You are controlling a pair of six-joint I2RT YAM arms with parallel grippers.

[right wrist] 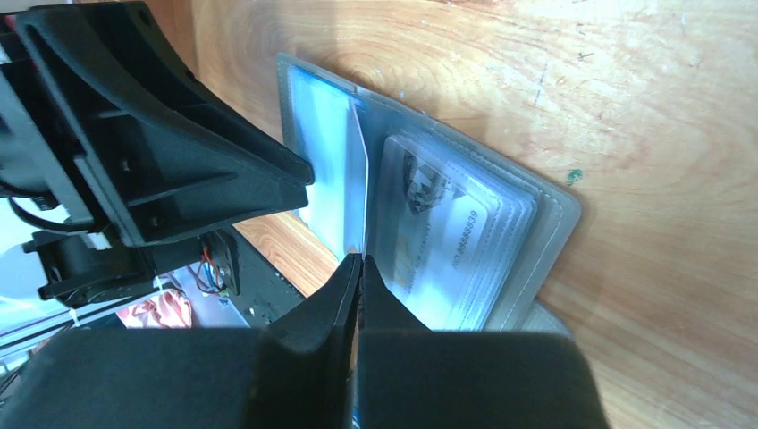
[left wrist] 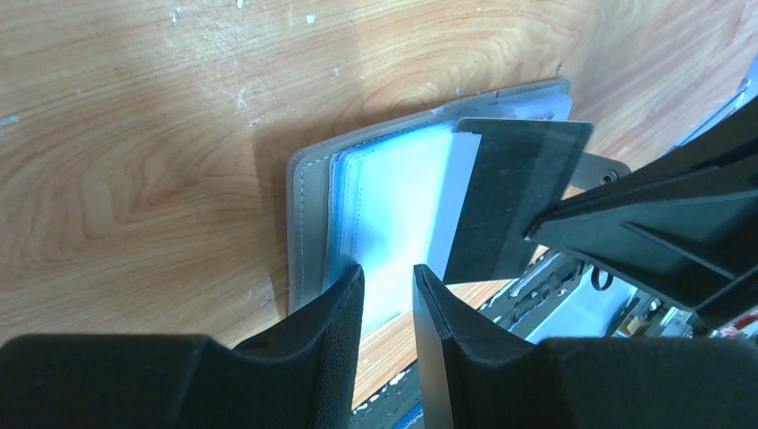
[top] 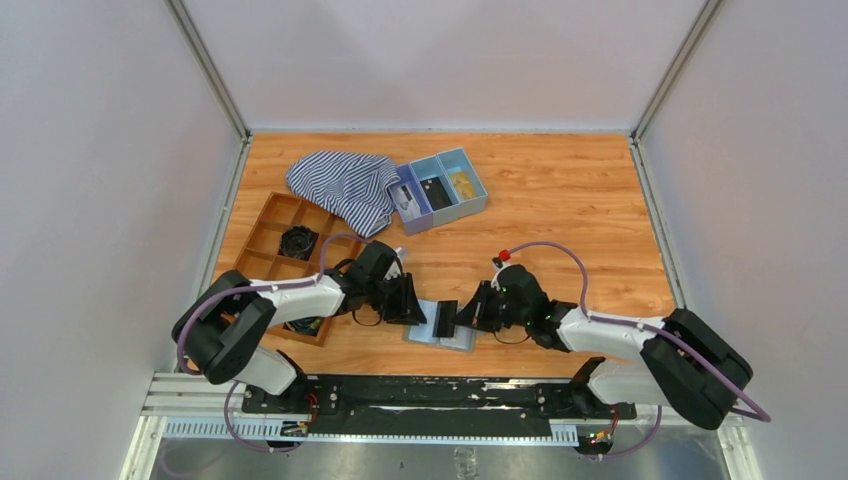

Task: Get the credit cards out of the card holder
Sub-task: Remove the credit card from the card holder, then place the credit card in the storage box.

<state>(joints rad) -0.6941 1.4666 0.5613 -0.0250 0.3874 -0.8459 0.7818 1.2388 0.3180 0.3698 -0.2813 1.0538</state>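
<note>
The card holder (top: 441, 333) lies open on the worktop (top: 560, 210), low in the centre of the overhead view, between my two claws. My right claw (right wrist: 359, 268) is pressed together on the lower edge of one thin black card (right wrist: 360, 170) that stands up from the fold. My left claw (left wrist: 389, 290) is part spread at the near edge of the holder's left half, and I cannot tell whether it grips there.

I judge the job barely begun. No card lies loose on the worktop, and one credit card is in my right claw while another sits in its pocket on the right half.

By count: one holder, two claws, one black card pinched and one printed card plainly readable. The stack of pockets behind it is too close to number. At the upper left are one blue tray (top: 480, 190), one striped cloth (top: 345, 185) and one wooden tray (top: 262, 235).
</note>
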